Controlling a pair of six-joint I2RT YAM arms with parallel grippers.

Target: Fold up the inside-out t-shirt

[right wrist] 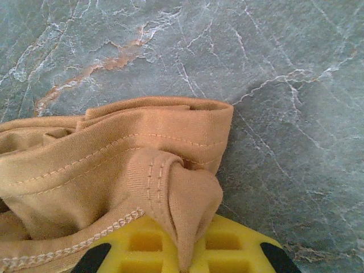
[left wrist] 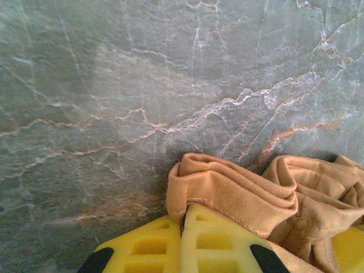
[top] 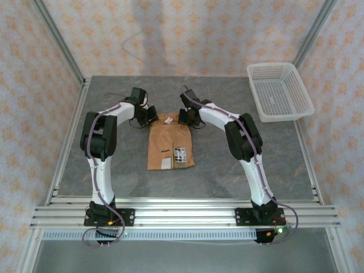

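Note:
The inside-out t-shirt (top: 169,143), tan with white labels, lies folded into a narrow upright rectangle at the table's middle. My left gripper (top: 151,116) sits at its far left corner, shut on a ribbed fold of the t-shirt (left wrist: 227,190) between yellow fingers (left wrist: 222,242). At the far right corner my right gripper (top: 186,116) is shut on a bunched, stitched fold of the t-shirt (right wrist: 170,187), which comes up out of its yellow fingers (right wrist: 227,244). Both grippers are low over the grey marble table (top: 114,153).
A white plastic mesh basket (top: 280,91) stands at the table's far right corner. Metal frame posts rise at the back corners, and patterned walls close in the sides. Aluminium rails (top: 182,215) run along the near edge by the arm bases.

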